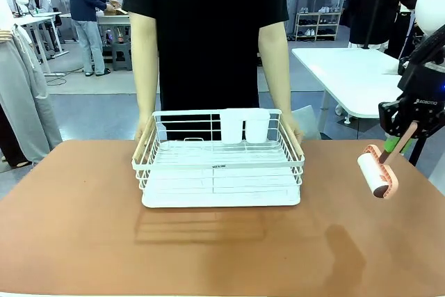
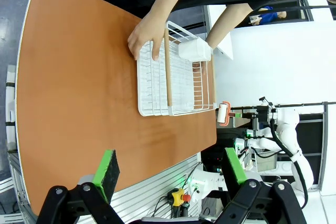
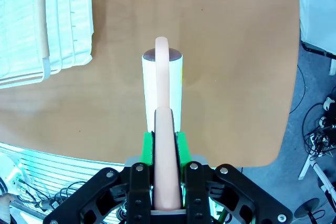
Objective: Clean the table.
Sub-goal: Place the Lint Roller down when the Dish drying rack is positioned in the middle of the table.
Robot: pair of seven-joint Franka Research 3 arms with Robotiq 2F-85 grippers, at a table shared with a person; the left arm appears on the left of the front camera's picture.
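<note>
Matte terracotta table point(image 1: 83, 227), white wire rack point(image 1: 219, 165)

The right gripper point(image 1: 393, 145) is black with white lettering and green pads point(image 3: 147, 148); screws stud its knuckles. The left gripper point(image 2: 170, 170) matches. The person point(image 1: 208, 33) wears a black short-sleeved shirt.

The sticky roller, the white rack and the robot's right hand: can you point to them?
sticky roller point(image 1: 373, 175), front view, white roll.
white rack point(image 1: 221, 187), front view, bottom grid.
right hand point(image 3: 167, 148), right wrist view, between its fingertips.
</note>
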